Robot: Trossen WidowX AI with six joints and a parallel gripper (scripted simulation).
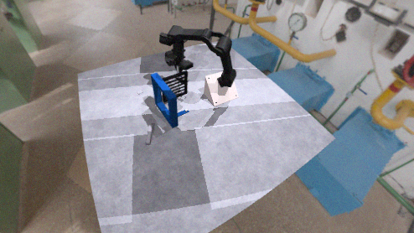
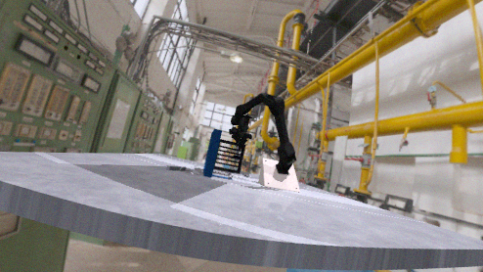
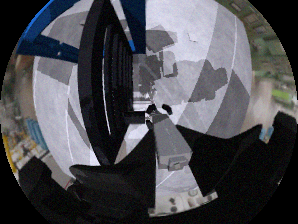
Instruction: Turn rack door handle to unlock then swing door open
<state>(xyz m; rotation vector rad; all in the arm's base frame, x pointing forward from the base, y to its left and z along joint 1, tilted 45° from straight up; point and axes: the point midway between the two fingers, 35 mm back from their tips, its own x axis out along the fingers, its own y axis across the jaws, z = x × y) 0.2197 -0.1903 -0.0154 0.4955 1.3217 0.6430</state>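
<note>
The blue frame (image 1: 173, 111) (image 2: 212, 154) (image 3: 42, 48) stands upright on the table. Its black slatted door (image 1: 186, 83) (image 2: 241, 160) (image 3: 91, 82) is swung far out toward the arm's base, roughly square to the frame; the exact angle cannot be read. My gripper (image 1: 179, 68) (image 2: 241, 141) (image 3: 164, 131) points down at the door's free side and is shut on the grey upright handle (image 3: 172, 142), which lies between the two black fingers in the wrist view. A short black piece joins the handle side to the door. The handle's turn angle is hard to tell.
A thin grey bar (image 1: 149, 136) (image 2: 176, 168) lies on the table beside the frame, on the side away from the arm. The arm's pale base block (image 1: 213, 93) (image 2: 290, 183) stands beyond the door's free edge. A blue foot (image 1: 183, 112) juts from the frame's bottom.
</note>
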